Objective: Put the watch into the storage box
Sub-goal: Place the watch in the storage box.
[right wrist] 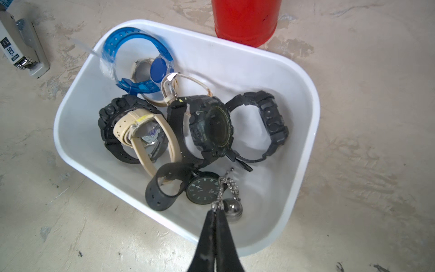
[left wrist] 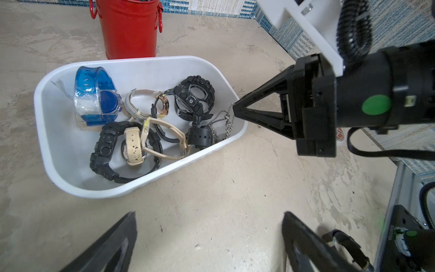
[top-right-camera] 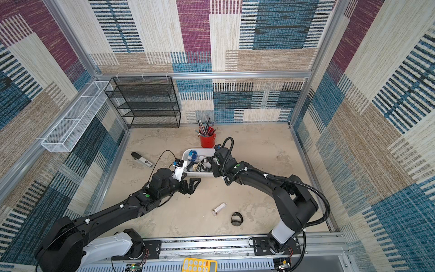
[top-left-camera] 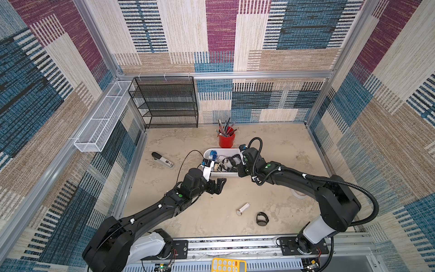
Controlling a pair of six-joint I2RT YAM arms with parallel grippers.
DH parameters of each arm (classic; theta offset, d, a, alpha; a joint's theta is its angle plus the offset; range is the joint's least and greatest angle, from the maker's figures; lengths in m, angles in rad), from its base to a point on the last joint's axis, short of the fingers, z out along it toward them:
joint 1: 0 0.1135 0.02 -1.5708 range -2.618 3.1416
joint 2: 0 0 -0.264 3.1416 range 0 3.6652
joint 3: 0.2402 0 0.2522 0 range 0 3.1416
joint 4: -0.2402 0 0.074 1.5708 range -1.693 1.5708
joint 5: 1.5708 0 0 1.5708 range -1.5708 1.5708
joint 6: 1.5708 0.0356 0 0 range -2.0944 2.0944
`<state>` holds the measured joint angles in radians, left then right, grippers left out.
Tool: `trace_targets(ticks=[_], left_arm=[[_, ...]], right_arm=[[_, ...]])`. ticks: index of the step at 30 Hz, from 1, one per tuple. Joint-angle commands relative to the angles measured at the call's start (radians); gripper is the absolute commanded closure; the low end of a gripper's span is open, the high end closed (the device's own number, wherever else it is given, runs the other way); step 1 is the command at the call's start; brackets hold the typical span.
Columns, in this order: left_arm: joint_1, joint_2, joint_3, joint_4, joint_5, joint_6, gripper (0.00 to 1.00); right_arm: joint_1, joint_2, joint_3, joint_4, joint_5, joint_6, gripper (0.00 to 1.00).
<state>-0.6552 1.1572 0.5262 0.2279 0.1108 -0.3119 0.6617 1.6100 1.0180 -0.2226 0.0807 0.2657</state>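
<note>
The right gripper (right wrist: 217,212) is pinched shut over the near corner of the white, rounded plastic storage box (right wrist: 270,77). The left gripper (left wrist: 209,215), jaws wide and empty, hovers just beside the box's near wall. A black wristwatch (top-left-camera: 262,219) lies well apart from the box, on the right arm's side. The small round silver pocket watch (right wrist: 231,209) sits inside the box directly under the right tips, its thin ball chain (right wrist: 227,186) clamped between them and running upward. Releasing should suffice. The right wrist view shows that case; in both top views the arm covers it.
</note>
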Motion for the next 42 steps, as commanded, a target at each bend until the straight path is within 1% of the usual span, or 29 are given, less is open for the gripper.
trace_targets(ticks=[1,3,4,8,10,12,15,17,21,25,27,30,32,36,39,42], left_arm=[[0.000,-0.005,-0.006,0.011,0.012,-0.006,0.03],[0.000,-0.003,-0.008,0.012,0.012,-0.012,0.03],[0.000,-0.002,-0.008,0.010,0.012,-0.014,0.03],[0.000,-0.004,-0.017,0.013,0.015,-0.022,0.03],[0.000,-0.007,-0.020,0.013,0.018,-0.027,0.03],[0.000,-0.010,-0.022,0.008,0.021,-0.030,0.03],[0.000,-0.001,-0.022,-0.007,0.026,-0.038,0.03],[-0.001,0.009,-0.020,-0.021,0.038,-0.042,0.04],[-0.007,0.021,-0.027,-0.042,0.054,-0.074,0.05],[-0.047,0.027,-0.041,-0.042,0.051,-0.092,0.07],[-0.075,0.038,-0.044,-0.041,0.029,-0.096,0.07],[-0.104,0.064,-0.030,-0.042,0.039,-0.117,0.08],[-0.139,0.082,-0.019,-0.041,0.031,-0.115,0.08],[-0.212,0.111,0.015,-0.068,-0.014,-0.114,0.10],[-0.273,0.125,0.035,-0.085,-0.076,-0.122,0.11],[-0.322,0.157,0.062,-0.109,-0.113,-0.119,0.11]], right_arm=[[0.000,-0.004,0.002,0.054,0.001,0.005,0.86],[-0.001,-0.013,0.003,0.059,-0.014,-0.002,0.76],[-0.001,-0.018,0.002,0.062,-0.020,-0.002,0.69],[-0.001,-0.041,-0.003,0.062,-0.033,0.002,0.40],[-0.001,-0.060,-0.014,0.065,-0.034,0.010,0.31],[-0.001,-0.088,-0.041,0.076,-0.035,0.020,0.24],[-0.001,-0.155,-0.128,0.130,-0.068,0.029,0.13],[-0.001,-0.226,-0.208,0.175,-0.080,0.035,0.01],[-0.001,-0.362,-0.313,0.211,-0.072,0.027,0.00],[-0.001,-0.463,-0.370,0.212,-0.057,0.025,0.00],[-0.001,-0.479,-0.381,0.208,-0.047,0.028,0.00],[-0.002,-0.478,-0.376,0.190,-0.036,0.036,0.00],[-0.001,-0.484,-0.392,0.202,-0.036,0.041,0.00],[-0.001,-0.492,-0.392,0.191,-0.005,0.047,0.00],[-0.002,-0.506,-0.403,0.185,0.009,0.047,0.00],[-0.001,-0.526,-0.416,0.168,0.040,0.067,0.00]])
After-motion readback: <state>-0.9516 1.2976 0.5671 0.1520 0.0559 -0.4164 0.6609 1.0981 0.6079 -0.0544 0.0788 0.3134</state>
